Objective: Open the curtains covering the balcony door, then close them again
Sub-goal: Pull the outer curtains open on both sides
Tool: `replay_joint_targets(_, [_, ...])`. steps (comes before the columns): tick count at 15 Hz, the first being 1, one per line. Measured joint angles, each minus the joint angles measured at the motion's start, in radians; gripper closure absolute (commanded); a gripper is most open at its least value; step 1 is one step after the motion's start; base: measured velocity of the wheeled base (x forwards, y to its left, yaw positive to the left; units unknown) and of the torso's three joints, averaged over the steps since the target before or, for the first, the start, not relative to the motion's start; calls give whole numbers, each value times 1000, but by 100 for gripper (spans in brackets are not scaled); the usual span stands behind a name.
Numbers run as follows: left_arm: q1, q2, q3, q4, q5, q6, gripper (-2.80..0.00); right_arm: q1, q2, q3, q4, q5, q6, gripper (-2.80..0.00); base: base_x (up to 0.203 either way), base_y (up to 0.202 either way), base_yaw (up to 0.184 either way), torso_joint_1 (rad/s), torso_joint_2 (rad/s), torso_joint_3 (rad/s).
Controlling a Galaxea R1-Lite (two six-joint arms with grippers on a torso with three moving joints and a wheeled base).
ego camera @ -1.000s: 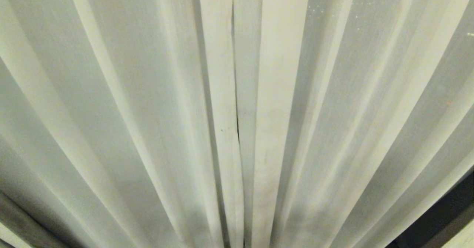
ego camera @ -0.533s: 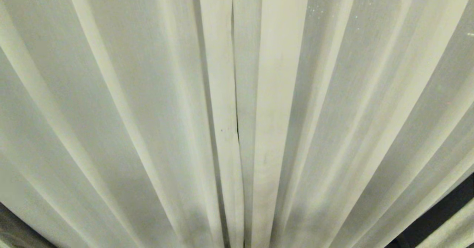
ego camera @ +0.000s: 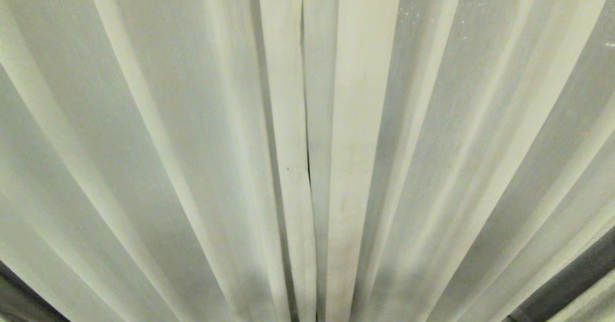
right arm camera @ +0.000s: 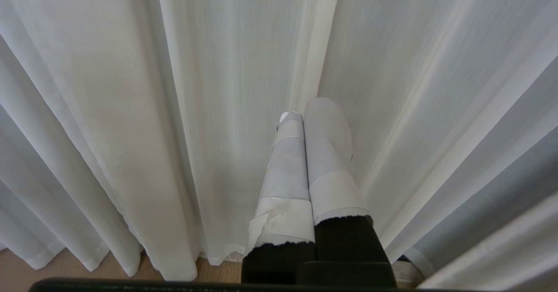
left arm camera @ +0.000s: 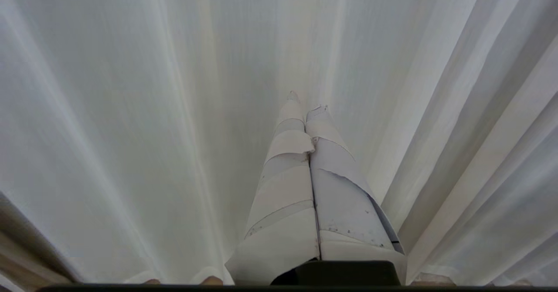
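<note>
The head view is filled by the curtains (ego camera: 202,134), hung shut, their two inner edges meeting at a thin dark seam near the middle. A dark strip is seen past the fabric at the lower right corner; what it belongs to cannot be made out, and the balcony door itself is hidden behind the cloth. A wooden floor (right arm camera: 65,266) is shown under the hems in the right wrist view. The left gripper (left arm camera: 304,102) is pointed at the pleats with its taped fingers (left arm camera: 283,196) pressed together, nothing held between them. The right gripper (right arm camera: 305,109) is likewise closed and empty, set just before a fold edge; whether either tip touches the fabric cannot be told
</note>
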Motion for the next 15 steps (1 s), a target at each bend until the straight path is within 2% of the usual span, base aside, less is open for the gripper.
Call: replay_joint_targets(15, [0, 0, 0, 0, -1, 0, 0, 0, 0, 0, -1, 0, -1, 0, 0, 0, 0, 0, 0, 0])
